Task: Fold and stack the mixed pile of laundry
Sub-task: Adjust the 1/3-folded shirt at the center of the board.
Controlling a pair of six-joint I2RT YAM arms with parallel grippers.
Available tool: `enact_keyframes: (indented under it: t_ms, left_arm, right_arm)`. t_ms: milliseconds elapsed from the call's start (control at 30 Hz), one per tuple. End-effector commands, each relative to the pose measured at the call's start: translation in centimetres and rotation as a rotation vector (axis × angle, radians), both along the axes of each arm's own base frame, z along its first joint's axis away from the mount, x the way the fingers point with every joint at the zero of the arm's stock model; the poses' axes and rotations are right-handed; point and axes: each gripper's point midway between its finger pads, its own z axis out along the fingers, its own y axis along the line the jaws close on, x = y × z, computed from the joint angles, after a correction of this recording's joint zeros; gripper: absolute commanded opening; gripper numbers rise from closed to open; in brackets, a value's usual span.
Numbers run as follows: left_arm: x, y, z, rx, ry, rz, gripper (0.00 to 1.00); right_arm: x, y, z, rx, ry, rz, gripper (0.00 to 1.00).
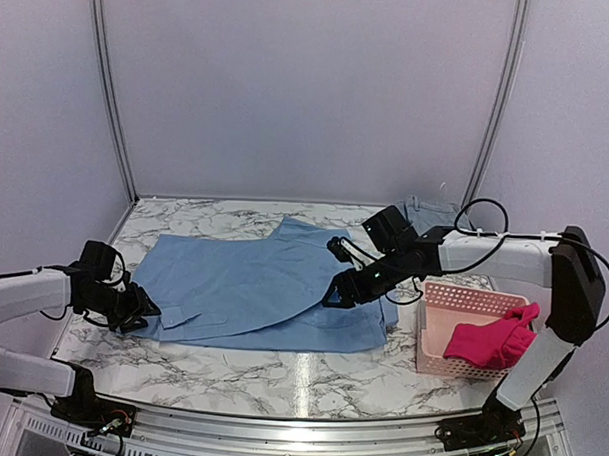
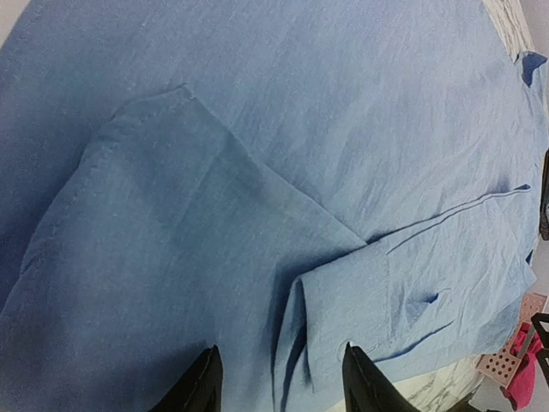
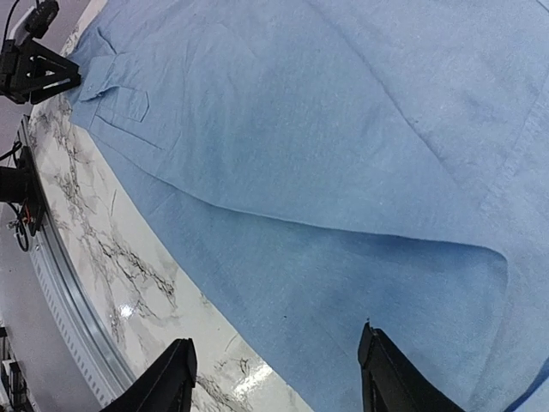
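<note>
Item: one light blue long-sleeved cloth shirt (image 1: 262, 287), which lay spread flat across the middle of the table, its upper layer turned over along a diagonal edge that ran from the near left side towards the right. In the left wrist view the shirt (image 2: 300, 129) showed a sleeve folded back over the body, the cuff lying near the shirt's near edge. In the right wrist view the shirt (image 3: 343, 129) filled most of the frame, smooth, with a long soft crease and its hem along the bare tabletop. Second item: one magenta-red plain garment (image 1: 489, 343), bunched and draped over the near right rim of a pink plastic lattice basket (image 1: 452, 298), well apart from the shirt; it was also glimpsed in a corner of the left wrist view (image 2: 523, 382). The left gripper (image 1: 140, 310) sat at the shirt's left edge, its fingers parted with sleeve cloth between them (image 2: 281, 352); whether the tips touched the fabric could not be told. The right gripper (image 1: 334, 294) hung over the shirt's right part, fingers likewise spread and clamping nothing (image 3: 276, 339). Support: a white marble-patterned table (image 1: 229, 370), grey-veined. A small grey-blue cloth (image 1: 430, 210) lay at the far right corner.
</note>
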Motion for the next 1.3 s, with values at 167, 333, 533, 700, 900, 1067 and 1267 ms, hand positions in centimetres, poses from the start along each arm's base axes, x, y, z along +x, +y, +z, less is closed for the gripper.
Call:
enact_keyframes:
  t_ms: [167, 333, 533, 700, 900, 1067, 1267]
  left_arm:
    - [1.3, -1.9, -1.4, -0.069, -0.005, -0.037, 0.44]
    - [2.1, -2.2, -1.1, -0.072, -0.015, -0.046, 0.18]
    - [3.1, -1.8, 0.3, -0.044, -0.048, -0.036, 0.00]
    - [4.2, -0.4, 2.3, 0.061, -0.091, -0.040, 0.00]
    - [5.0, 1.8, 2.9, 0.223, -0.053, -0.059, 0.00]
    - [5.3, 3.2, 1.9, 0.311, 0.001, -0.047, 0.00]
    - [6.1, 3.5, 2.5, 0.347, 0.010, -0.079, 0.14]
  right_arm:
    - [-1.1, -4.5, -3.6, -0.132, 0.088, -0.115, 0.57]
    - [-1.8, -6.1, -6.1, -0.207, 0.123, -0.137, 0.56]
    - [-2.0, -7.5, -7.7, -0.271, 0.125, -0.149, 0.55]
    - [-2.1, -8.5, -8.3, -0.297, 0.131, -0.161, 0.54]
    - [-2.1, -9.0, -8.5, -0.306, 0.136, -0.169, 0.54]
    - [-2.3, -9.0, -8.2, -0.302, 0.137, -0.160, 0.53]
    - [-2.6, -6.0, -4.0, -0.135, 0.100, -0.027, 0.52]
